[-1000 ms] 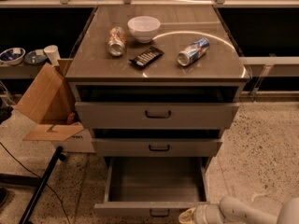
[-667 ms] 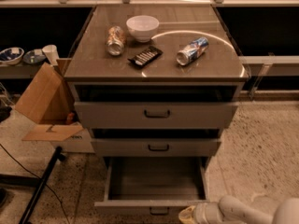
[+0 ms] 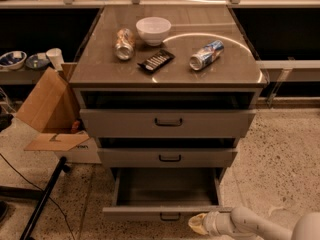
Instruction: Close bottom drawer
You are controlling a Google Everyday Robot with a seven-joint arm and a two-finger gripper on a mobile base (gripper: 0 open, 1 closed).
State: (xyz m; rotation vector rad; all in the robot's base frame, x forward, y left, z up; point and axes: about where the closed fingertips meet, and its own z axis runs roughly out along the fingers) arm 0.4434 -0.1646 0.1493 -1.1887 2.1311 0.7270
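Observation:
The bottom drawer (image 3: pixel 167 212) is pulled far out of the grey cabinet, its shallow box empty inside, with a small dark handle (image 3: pixel 170 217) at the centre of its low front panel. My gripper (image 3: pixel 199 224) sits at the lower edge of the view, just right of the handle and right at the drawer's front panel, on the end of my white arm (image 3: pixel 260 226) that comes in from the lower right. The middle drawer (image 3: pixel 167 157) and the top drawer (image 3: pixel 167 122) above stand slightly out.
On the cabinet top are a white bowl (image 3: pixel 153 30), two cans (image 3: pixel 124 43) (image 3: pixel 206 55) and a dark flat object (image 3: pixel 156 60). An open cardboard box (image 3: pixel 47 111) stands at the left, with a black stand leg (image 3: pixel 42 199) on the speckled floor.
The gripper and arm have stayed near the drawer's front right, shifting only slightly. The drawer has been pushed partly back in.

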